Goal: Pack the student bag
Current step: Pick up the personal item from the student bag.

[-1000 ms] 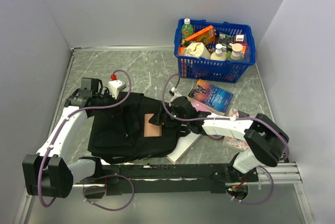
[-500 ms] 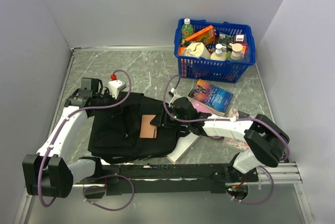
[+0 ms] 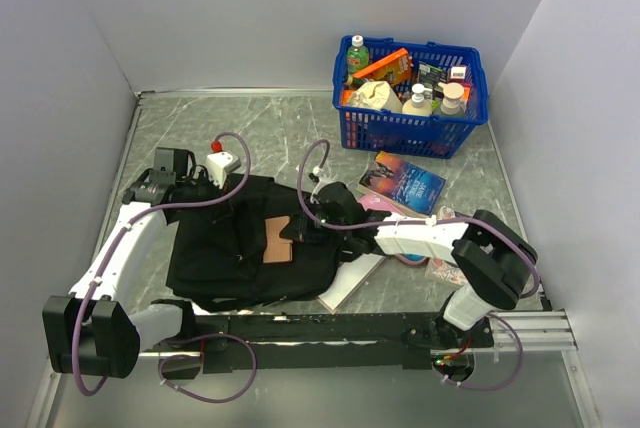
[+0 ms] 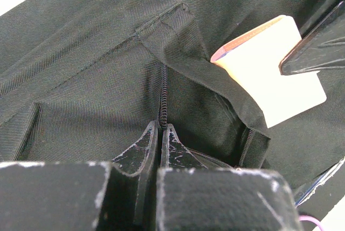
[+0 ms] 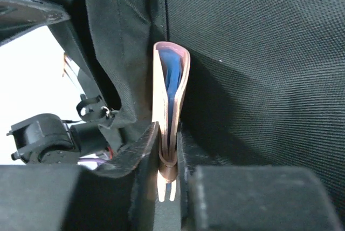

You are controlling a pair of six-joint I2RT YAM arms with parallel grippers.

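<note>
The student bag (image 3: pixel 225 253) is a black backpack lying flat between the two arms. My left gripper (image 3: pixel 203 188) is at its far left edge. In the left wrist view its jaws (image 4: pixel 160 127) are shut, pinching the bag's fabric (image 4: pixel 97 69) at a zipper seam. My right gripper (image 3: pixel 302 231) is over the middle of the bag, shut on a thin tan wallet-like booklet (image 3: pixel 277 241). The right wrist view shows that booklet (image 5: pixel 170 90), with blue inside, held edge-on between the fingers (image 5: pixel 141 150) against the bag's cloth (image 5: pixel 259 69). It also shows in the left wrist view as the tan booklet (image 4: pixel 269 74).
A blue plastic basket (image 3: pixel 470 118) of bottles and packets stands at the back right. A colourful book (image 3: pixel 405 184) lies in front of it. A flat pale board (image 3: pixel 357 281) sticks out from under the bag's right side. Small packets (image 3: pixel 445 270) lie by the right arm.
My right gripper has closed on the tan booklet and carried it a little to the left over the bag. The left arm has not moved.
</note>
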